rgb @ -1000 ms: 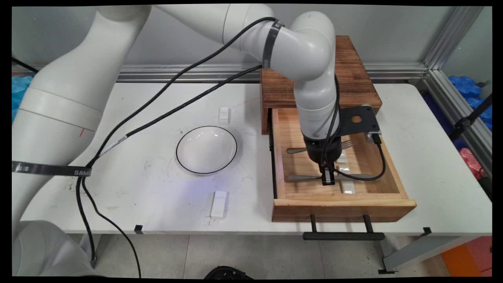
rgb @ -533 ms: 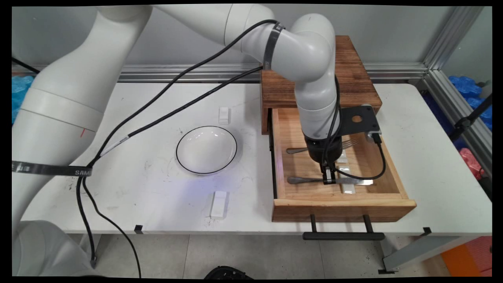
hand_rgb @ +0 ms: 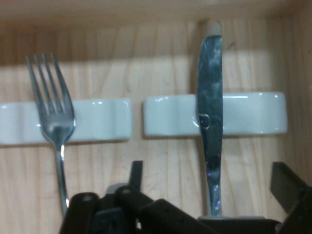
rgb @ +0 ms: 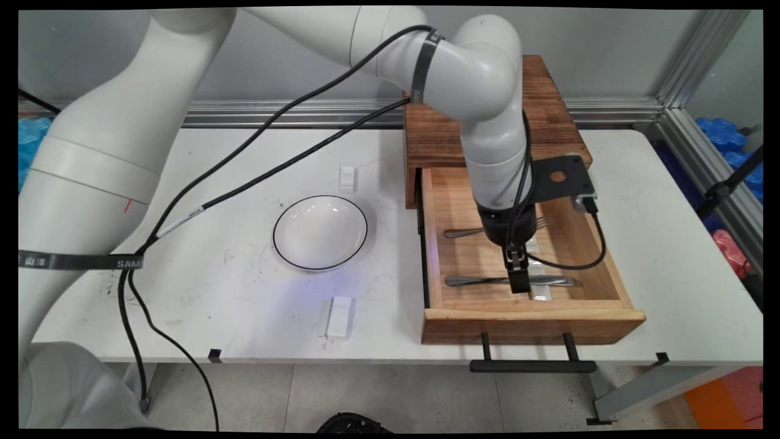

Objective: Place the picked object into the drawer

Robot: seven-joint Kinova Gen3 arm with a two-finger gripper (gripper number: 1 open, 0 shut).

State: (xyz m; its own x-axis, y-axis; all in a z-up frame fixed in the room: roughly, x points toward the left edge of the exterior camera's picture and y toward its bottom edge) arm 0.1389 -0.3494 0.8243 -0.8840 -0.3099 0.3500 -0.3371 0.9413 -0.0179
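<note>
My gripper (rgb: pixel 519 281) hangs low inside an open wooden drawer (rgb: pixel 530 317), right over a steel knife (rgb: pixel 548 280). The knife lies crosswise near the drawer's front. In the hand view the gripper (hand_rgb: pixel 209 170) is open and straddles the knife (hand_rgb: pixel 209 97); the fingers (hand_rgb: pixel 136 168) stand well clear of it on both sides. The blade lies across a white ceramic rest (hand_rgb: pixel 243 114). A fork (hand_rgb: pixel 51 97) lies parallel on a second white rest (hand_rgb: pixel 97 119). In the main view the fork (rgb: pixel 463 232) is further back in the drawer, partly hidden by the wrist.
The drawer sticks out of a dark wooden cabinet (rgb: pixel 548 122), its black handle (rgb: pixel 532 366) past the table's front edge. A white bowl (rgb: pixel 320 231) with a dark rim sits left of the drawer. Two small white blocks (rgb: pixel 339 316) (rgb: pixel 347 178) lie near the bowl.
The hand has shifted a little to the right and toward the drawer's front. The knife now lies level across its rest.
</note>
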